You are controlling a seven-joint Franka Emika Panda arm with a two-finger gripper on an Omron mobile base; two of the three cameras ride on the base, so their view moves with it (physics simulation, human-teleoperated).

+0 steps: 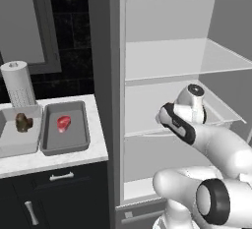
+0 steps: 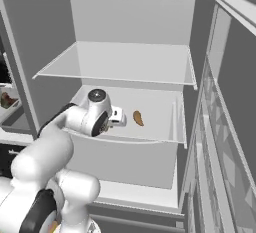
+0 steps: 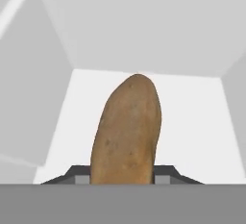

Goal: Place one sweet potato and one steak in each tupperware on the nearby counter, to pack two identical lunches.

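On the middle fridge shelf, your claw is squeezed shut around a sweet potato. Far left on the table, each tupperware holds one steak.

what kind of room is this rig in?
A rendered kitchen, most likely: an open grey fridge with white shelves, a white marbled counter over navy cabinets, a white paper towel roll, and an orange-brown sweet potato.

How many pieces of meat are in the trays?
2. A dark brown steak lies in the lighter tupperware, and a red steak lies in the darker tupperware beside it, both on the counter.
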